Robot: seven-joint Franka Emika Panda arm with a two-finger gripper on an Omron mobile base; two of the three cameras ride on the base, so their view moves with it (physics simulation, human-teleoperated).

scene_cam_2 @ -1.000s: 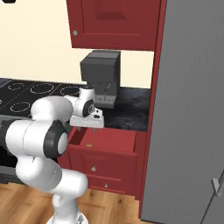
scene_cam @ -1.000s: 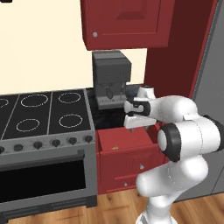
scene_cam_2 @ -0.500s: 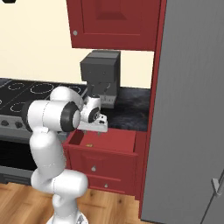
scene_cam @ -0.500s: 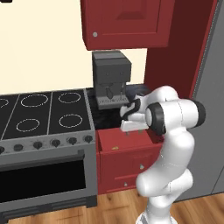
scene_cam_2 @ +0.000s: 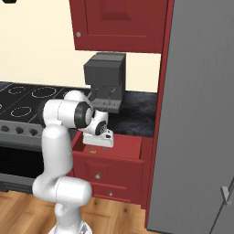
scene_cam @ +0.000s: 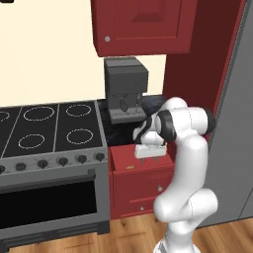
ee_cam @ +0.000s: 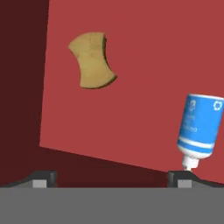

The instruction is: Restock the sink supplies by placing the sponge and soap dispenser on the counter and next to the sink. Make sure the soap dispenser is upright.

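Observation:
The hand view looks down into an open red drawer [ee_cam: 144,87]. On its floor, up and to the left, lies the yellow-tan sponge [ee_cam: 92,61]. The soap dispenser [ee_cam: 199,131], blue and white, lies on its side at the right with its nozzle just above my right fingertip. My gripper [ee_cam: 112,179] is open with nothing between its fingers, and it hangs above the drawer [scene_cam: 129,159], pointing down. The black speckled counter [scene_cam: 155,105] lies behind the drawer. The sink is out of view.
A dark coffee machine [scene_cam: 126,89] stands on the counter [scene_cam_2: 139,112] just behind the hand. The stove [scene_cam: 49,126] is to the left and a tall grey fridge [scene_cam_2: 201,114] to the right. Red wall cabinets [scene_cam: 143,24] hang above.
The arm has straightened upward, and the hand has moved forward and down from high above the drawer's front to lower over the open drawer. The jaws have stayed open.

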